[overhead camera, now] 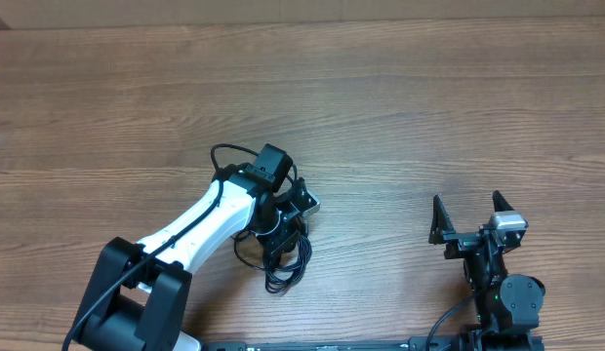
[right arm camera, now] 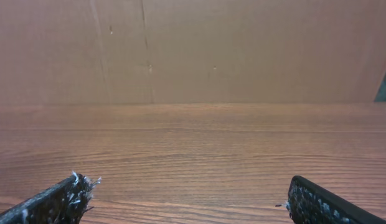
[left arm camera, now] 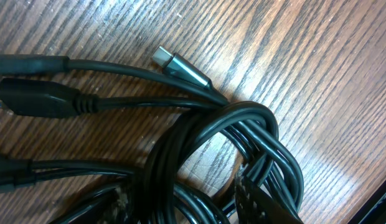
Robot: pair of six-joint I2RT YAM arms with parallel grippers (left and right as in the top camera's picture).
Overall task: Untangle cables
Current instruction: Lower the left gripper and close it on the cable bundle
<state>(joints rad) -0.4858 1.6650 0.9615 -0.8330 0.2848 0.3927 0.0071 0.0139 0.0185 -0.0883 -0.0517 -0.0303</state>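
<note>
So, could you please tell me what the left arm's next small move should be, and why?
Probably close the left gripper firmly on the coiled cables: they lie on the wooden table between its fingers, so they look ready to grasp, while the right gripper stands open, well apart.

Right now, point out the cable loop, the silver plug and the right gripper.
cable loop (left arm camera: 243, 112), left wrist view, top of the arc
silver plug (left arm camera: 180, 67), left wrist view, middle of its shell
right gripper (overhead camera: 465, 198), overhead view, midway between its fingertips

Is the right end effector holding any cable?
No, the right end effector stands wide open, with only the wooden table showing in its gap.
</note>
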